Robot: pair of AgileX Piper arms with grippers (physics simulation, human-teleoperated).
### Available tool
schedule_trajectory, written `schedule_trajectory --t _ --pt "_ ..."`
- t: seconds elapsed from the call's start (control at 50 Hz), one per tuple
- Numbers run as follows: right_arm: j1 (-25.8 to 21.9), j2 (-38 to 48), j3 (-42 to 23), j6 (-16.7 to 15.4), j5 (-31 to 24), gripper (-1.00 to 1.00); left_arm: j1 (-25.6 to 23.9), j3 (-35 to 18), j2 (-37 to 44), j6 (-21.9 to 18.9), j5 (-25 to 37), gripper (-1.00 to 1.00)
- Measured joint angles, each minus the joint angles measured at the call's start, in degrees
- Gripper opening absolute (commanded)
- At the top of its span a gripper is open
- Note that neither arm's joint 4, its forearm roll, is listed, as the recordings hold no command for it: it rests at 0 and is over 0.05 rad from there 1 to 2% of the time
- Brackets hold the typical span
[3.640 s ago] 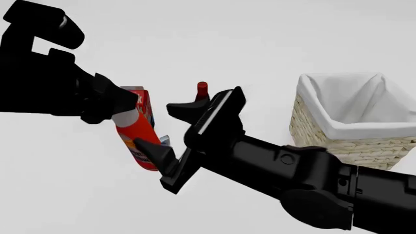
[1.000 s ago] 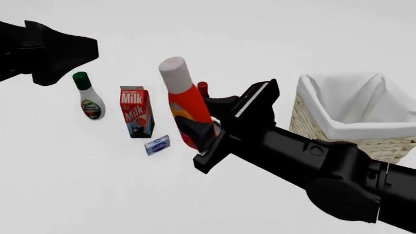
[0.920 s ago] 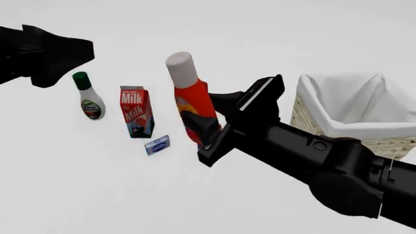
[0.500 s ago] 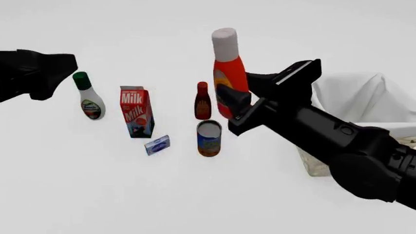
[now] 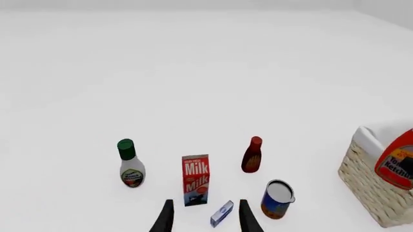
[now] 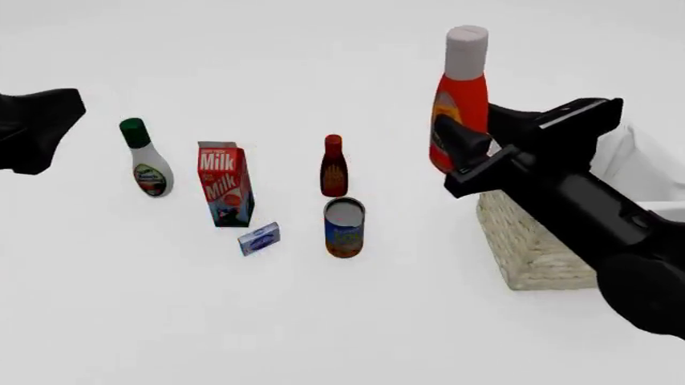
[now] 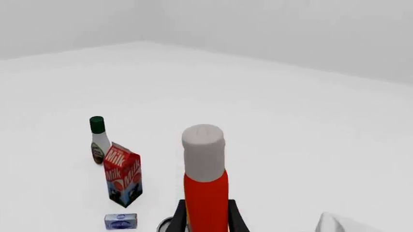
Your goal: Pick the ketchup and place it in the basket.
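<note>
The right gripper (image 6: 463,143) has its fingers clamped on the lower body of the ketchup (image 6: 458,100), holding it upright in the air, just at the near-left corner of the basket (image 6: 535,249) and above rim height. The basket sits twd the right edge of the surface.

Risks as I judge them: grip is low on a tall bottle, so it's top-heavy. A quick swing or wrist tilt could let it pivot betw the fingers or slip out. From this spot a drop lands outside the basket or on the rim w/ its white lining, and could bounce off. Lowering too soon could knock the bottle base into the basket wall and shove the basket.

Left gripper (image 5: 203,220) hangs apart off to the left, away from the items, fingers spread, holding nothing; it's no obstacle.
</note>
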State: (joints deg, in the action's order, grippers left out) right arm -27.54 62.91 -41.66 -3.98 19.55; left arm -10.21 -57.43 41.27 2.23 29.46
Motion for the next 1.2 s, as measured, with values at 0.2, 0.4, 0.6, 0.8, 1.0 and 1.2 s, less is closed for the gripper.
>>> schedule_trajectory --t 0.2,0.4,0.6,0.8,1.0,1.2 --pt "4.13 -1.96 0.78 0.09 0.60 -1.00 1.77 1.95 -1.91 -1.00 -2.01 1.00" --pt "8.03 -3.05 1.02 0.27 1.03 -1.00 2.43 3.40 -2.84 -1.51 -3.47 1.00" --pt "12.25 -3.75 1.49 0.77 1.82 -1.00 2.79 4.05 -3.17 -2.02 -4.26 1.00" --pt "16.95 -3.89 2.27 1.33 2.91 -1.00 2.87 4.19 -2.96 -2.67 -4.94 1.00" --pt "20.66 -3.86 2.98 2.02 3.72 -1.00 2.84 4.12 -2.56 -3.09 -5.41 1.00" --pt "23.78 -3.62 3.60 2.71 4.48 -1.00 2.76 4.49 -2.43 -3.23 -5.94 1.00"
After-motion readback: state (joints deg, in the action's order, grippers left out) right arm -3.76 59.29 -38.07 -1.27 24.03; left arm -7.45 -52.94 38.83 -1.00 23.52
